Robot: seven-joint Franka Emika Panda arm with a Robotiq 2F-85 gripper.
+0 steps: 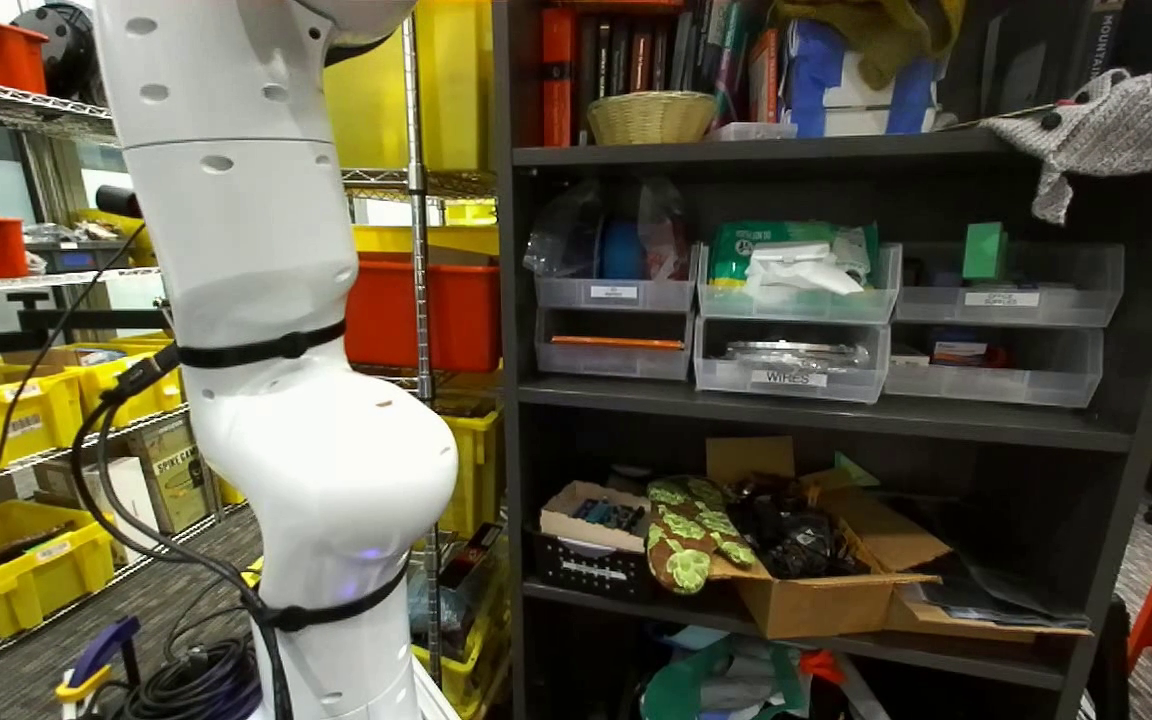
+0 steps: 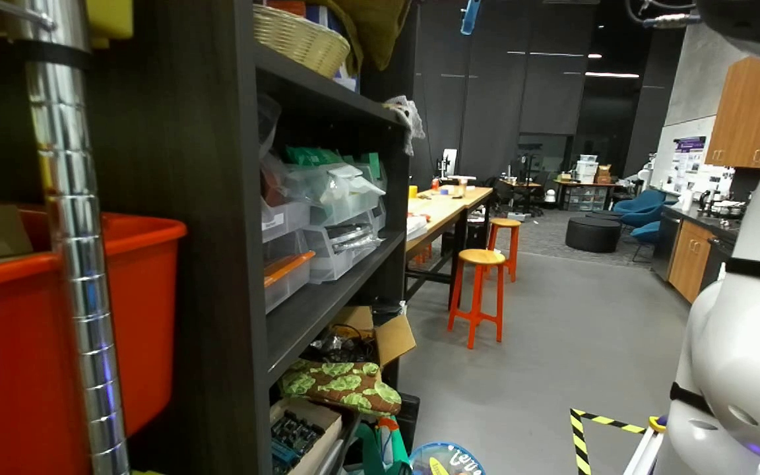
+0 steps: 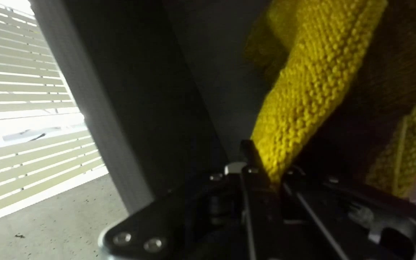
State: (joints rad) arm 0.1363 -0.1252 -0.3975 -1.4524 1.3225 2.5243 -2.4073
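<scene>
While both exterior views show 1 dark bookshelf (image 1: pixel 826 417), the wrist view alone brings the grip up close. Robot arm (image 1: pixel 276 430), qty. 1: white, w/ 2 black straps (image 1: pixel 261 350); seen in both exterior views, running out of frame. Stools (image 2: pixel 481 256), at least 2: round wooden seats, orange-red legs; on floor (image 2: pixel 551 336), seats visible in an exterior view only. Cardboard box (image 1: pixel 806 610), 1: flaps spread, dark tangled contents; lower level, both exterior views. Mustard knit cloth (image 3: pixel 309 79), 1: all 3 views. In both exterior views it lies at the top shelf (image 1: pixel 816 150), hanging partway down, overlapping a blue-and-white object (image 1: pixel 846 95) in an exterior view; in wrist view the stitches show clearly & a strip tapers toward lower ctr. Clear bins (image 1: pixel 721 380), 6: best counted in an exterior view, 3 cols. of 2, incl. 1 labelled WIRES; level below top shelf. Mitt (image 1: pixel 691 530), 1: brown w/ green pattern; just beside the cardboard box. Grey knitted piece (image 1: pixel 1106 125), 1: draped over front edge of top shelf, both exterior views. Wicker basket (image 1: pixel 651 120), 1: top shelf, in front of books (image 1: pixel 641 60) (no. not clear). Tool (image 3: pixel 273 173), 1: wrist view only; jaws clamped on the tapered end of the cloth. Green box (image 1: pixel 983 252), 1: small, upright in an upper bin.
</scene>
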